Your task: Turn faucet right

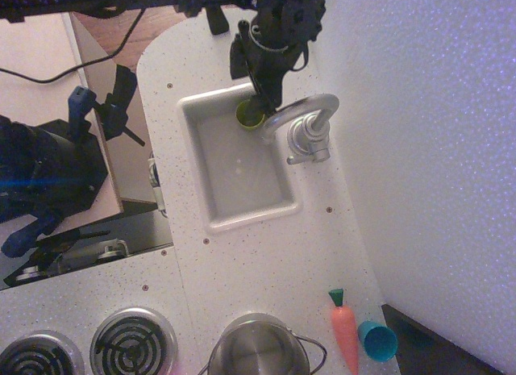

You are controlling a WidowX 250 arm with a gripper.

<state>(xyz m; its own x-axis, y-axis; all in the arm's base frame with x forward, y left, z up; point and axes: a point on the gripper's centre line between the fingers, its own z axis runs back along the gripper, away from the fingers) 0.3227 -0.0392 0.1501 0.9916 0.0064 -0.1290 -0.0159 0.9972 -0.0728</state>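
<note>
Silver-grey faucet (302, 121): toy fitting standing on the speckled white countertop (266, 262) just beside the right rim of the sink (234, 169), upper centre of the frame. Its arched spout curves from the stubby base out over the sink's upper right corner, mouth hanging above the basin as a spout should; I judge it not yet swung right.

Green cup (248, 114): sits inside the sink at the upper corner, partly under the spout tip and partly hidden by me.

Black gripper (266, 97): mine, coming down from the top edge of the frame, fingers pointing toward the lower part of the picture and ending right at the spout's tip. From overhead the dark fingers merge together, so I cannot tell whether they are spread or pinched, nor whether they touch the tube. I judge the placement deliberate: the far end of the arch gives the most leverage for a sideways push.

Arm: runs along the top edge from the left as a dark blurred bar, wrist bent down over the counter's rounded end.

Other stock, lower frame, well apart from the work: steel pot (258, 347) at bottom centre, toy carrot (344, 331) and blue cup (376, 340) lying at lower right, two stove burners (133, 340) at lower left.
</note>
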